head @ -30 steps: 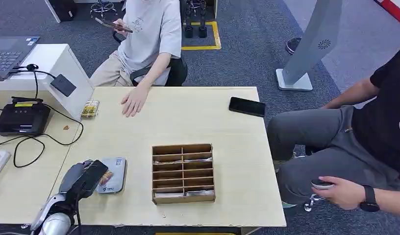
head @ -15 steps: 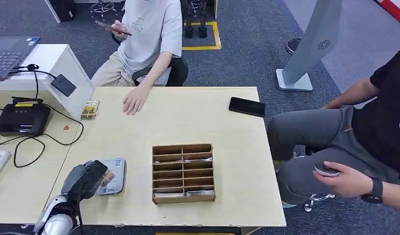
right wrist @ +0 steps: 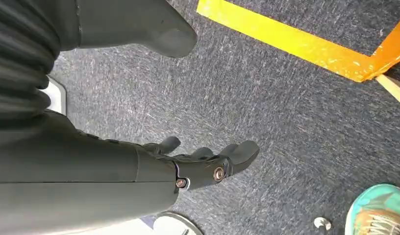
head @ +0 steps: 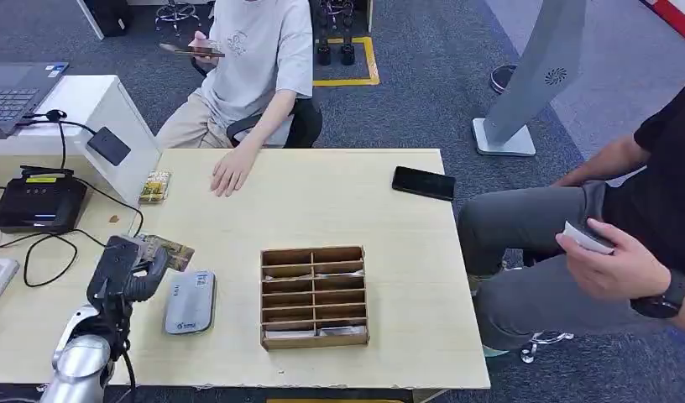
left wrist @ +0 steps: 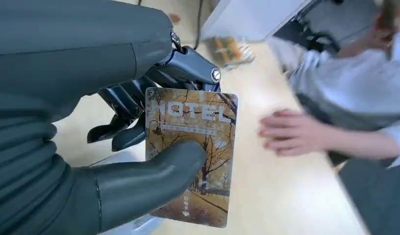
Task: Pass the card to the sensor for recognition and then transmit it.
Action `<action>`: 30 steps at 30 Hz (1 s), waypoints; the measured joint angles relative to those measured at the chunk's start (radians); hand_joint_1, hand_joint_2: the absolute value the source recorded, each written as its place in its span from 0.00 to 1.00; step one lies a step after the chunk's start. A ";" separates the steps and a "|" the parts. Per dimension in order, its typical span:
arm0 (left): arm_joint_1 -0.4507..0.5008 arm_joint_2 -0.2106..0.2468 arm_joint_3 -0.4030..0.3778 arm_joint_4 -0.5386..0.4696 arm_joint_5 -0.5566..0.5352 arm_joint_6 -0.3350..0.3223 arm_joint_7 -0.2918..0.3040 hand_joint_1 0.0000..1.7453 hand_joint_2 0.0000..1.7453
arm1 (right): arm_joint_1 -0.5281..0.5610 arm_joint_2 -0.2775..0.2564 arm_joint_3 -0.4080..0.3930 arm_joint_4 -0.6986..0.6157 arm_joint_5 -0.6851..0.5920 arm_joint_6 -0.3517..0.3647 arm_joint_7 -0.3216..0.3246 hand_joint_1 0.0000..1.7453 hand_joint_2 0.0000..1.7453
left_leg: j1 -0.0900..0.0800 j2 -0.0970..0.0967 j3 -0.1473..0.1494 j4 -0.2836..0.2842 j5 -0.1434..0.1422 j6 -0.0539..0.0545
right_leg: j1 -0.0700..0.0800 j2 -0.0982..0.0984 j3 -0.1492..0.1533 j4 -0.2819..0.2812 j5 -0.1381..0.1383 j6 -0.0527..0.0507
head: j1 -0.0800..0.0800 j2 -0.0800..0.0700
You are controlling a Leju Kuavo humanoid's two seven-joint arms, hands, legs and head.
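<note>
My left hand (head: 125, 269) pinches the hotel card (left wrist: 190, 154) between thumb and fingers, lifted above the wooden table (head: 339, 201), near its left edge. Grey sensor pad (head: 190, 301) lies flat just beside, below the card. Compartmented wooden tray (head: 314, 296) sits right of the pad. My right hand (right wrist: 208, 164) hangs over carpet, fingers apart, holding nothing.

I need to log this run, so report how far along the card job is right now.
Done: the left hand has the hotel card pinched between thumb and fingers, held above the table near the grey sensor pad. In hand: carrying the card. Left: passing it on; nobody has taken it yet. The right hand hangs open over the carpet.
</note>
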 joint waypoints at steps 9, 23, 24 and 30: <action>-0.184 0.032 0.002 -0.010 -0.148 0.167 -0.076 1.00 1.00 | -0.010 0.000 0.036 0.007 0.000 0.007 0.018 0.00 1.00 | 0.000 0.000 0.000 0.000 0.001 0.000 | 0.000 0.000 0.000 0.000 0.001 -0.001 | 0.001 0.000; -0.372 0.112 -0.111 0.140 -0.782 0.364 -0.058 1.00 1.00 | -0.033 -0.006 0.097 0.010 0.000 0.026 0.018 0.00 1.00 | 0.000 0.001 0.000 0.000 0.002 0.000 | 0.000 0.002 -0.001 0.000 0.002 -0.001 | 0.000 0.000; -0.377 0.115 -0.116 0.150 -0.790 0.370 -0.058 1.00 1.00 | -0.033 -0.007 0.100 0.010 0.000 0.026 0.019 0.00 1.00 | 0.000 0.001 0.000 0.000 0.002 0.000 | 0.000 0.002 -0.002 0.000 0.002 -0.001 | 0.000 0.000; -0.386 0.128 -0.145 0.194 -0.840 0.384 -0.048 1.00 1.00 | -0.033 -0.012 0.115 0.015 0.000 0.026 0.025 0.00 1.00 | 0.000 0.002 -0.001 0.000 0.002 0.000 | 0.000 0.002 -0.003 0.000 0.002 -0.001 | 0.000 0.000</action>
